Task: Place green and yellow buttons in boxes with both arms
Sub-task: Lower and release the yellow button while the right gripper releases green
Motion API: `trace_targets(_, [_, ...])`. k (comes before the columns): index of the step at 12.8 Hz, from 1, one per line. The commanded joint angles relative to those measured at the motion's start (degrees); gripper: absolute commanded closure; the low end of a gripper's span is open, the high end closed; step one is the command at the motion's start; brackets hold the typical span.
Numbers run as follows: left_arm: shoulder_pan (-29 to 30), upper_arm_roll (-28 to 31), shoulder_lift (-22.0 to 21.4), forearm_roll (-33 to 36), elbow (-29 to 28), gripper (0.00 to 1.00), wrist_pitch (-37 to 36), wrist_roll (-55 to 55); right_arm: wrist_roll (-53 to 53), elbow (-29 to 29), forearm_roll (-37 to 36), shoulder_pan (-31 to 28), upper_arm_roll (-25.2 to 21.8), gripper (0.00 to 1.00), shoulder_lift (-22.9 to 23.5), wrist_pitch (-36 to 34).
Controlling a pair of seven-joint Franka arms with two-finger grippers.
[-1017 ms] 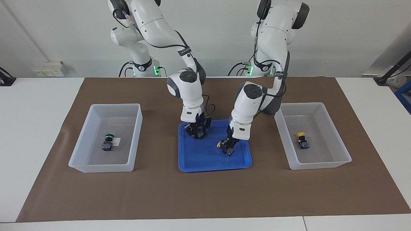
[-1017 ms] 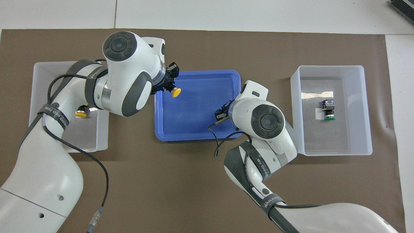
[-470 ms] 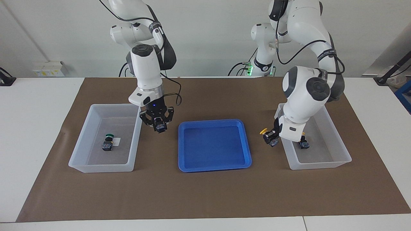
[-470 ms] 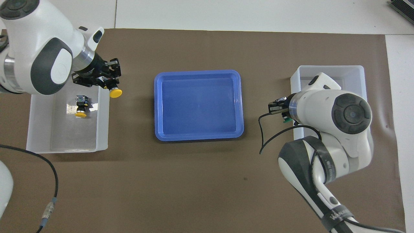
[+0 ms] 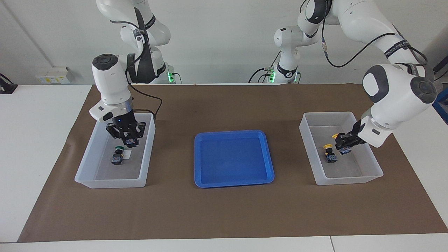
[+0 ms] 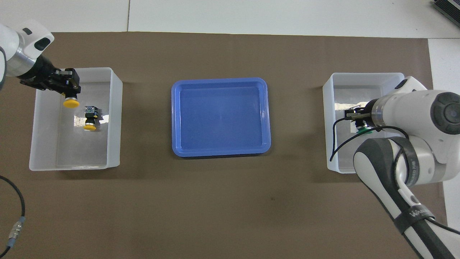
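We see the worktop [image 5: 42, 140] under a brown mat [image 5: 224, 210], with a blue tray [image 5: 233, 182] midway between two boxes. The box at the left arm's end [image 5: 350, 180] holds a yellow button [image 5: 329, 152]; over it the left gripper [image 5: 344, 145] has its fingers clamped on another yellow button [image 6: 71, 101]. The box at the right arm's end [image 5: 105, 182] holds a green button [image 5: 117, 155]; above it the right gripper [image 5: 130, 139] has its fingers clamped on a second green button [image 6: 363, 127].
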Motion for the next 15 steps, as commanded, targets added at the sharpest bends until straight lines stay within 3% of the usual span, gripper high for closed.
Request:
trace_targets(1, [1.42,-0.49,-2.17,3.97,-3.78,1.0,3.04,5.93,-1.8,-2.61,-1.13,-1.65,0.79,1.0,0.17,0.45])
trace_targets(5, [4.67,-0.49,-7.1,5.66,-20.81,1.0,19.81,9.73,-4.16,-2.88,-0.43,-5.69,0.88,1.0,4.73,3.34])
trace_targets(9, [7.31,-0.05,-6.49,6.8,-25.76,1.0,27.39,14.21,-3.82,-2.97,0.19,-5.7,0.97,1.0,6.94,3.88])
trace_targets(11, [7.05,-0.05,-6.4,6.8,-25.85,1.0,27.49,14.13,-3.74,-4.02,0.19,-4.83,0.97,1.0,7.29,3.97])
trace_targets(12, [6.61,-0.05,-6.4,6.8,-25.94,1.0,27.4,13.69,-3.73,-4.11,0.19,-4.47,0.97,0.9,7.29,3.97])
trace_targets(14, [6.08,-0.05,-6.4,6.8,-25.94,1.0,27.23,12.9,-3.73,-4.12,0.19,-4.47,0.97,0.1,7.29,3.8])
trace_targets(15, [5.82,-0.14,-6.4,6.8,-25.94,1.0,27.32,12.72,-3.65,-3.85,0.19,-4.47,0.97,0.0,7.29,3.62])
